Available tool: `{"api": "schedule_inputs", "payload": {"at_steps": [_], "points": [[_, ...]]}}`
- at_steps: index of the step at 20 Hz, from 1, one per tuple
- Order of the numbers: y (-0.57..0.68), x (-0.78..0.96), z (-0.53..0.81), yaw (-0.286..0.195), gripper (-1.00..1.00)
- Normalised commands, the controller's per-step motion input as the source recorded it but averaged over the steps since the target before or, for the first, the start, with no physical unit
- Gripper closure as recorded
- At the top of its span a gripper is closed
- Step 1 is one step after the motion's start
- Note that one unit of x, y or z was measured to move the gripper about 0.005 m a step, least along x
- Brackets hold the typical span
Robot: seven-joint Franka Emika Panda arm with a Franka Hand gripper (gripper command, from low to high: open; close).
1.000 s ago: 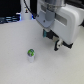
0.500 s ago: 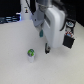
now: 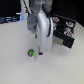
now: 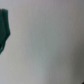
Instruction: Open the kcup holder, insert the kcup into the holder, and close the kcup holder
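Kcup point(image 3: 31, 52): upright on counter point(image 3: 15, 67), beside arm. Kcup holder point(image 3: 64, 35): far right. Fingers: state indiscernible. Risk: arm topples kcup.

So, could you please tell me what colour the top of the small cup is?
Green, on the cup; the exterior view shows it best.

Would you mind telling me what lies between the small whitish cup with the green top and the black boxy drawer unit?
In the exterior view, the white robot arm stands between the kcup and the kcup holder.
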Motion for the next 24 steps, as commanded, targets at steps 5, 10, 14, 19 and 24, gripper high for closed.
{"api": "schedule_inputs", "payload": {"at_steps": [5, 10, 14, 19, 24], "points": [[-0.43, -0.18, -0.35, -0.301, -1.00], [-0.31, -0.11, -0.37, -0.292, -1.00], [-0.16, 0.02, -0.33, -0.250, -1.00], [-0.06, 0.01, -0.27, -0.207, -1.00], [-0.06, 0.01, -0.14, -0.199, -1.00]]}}
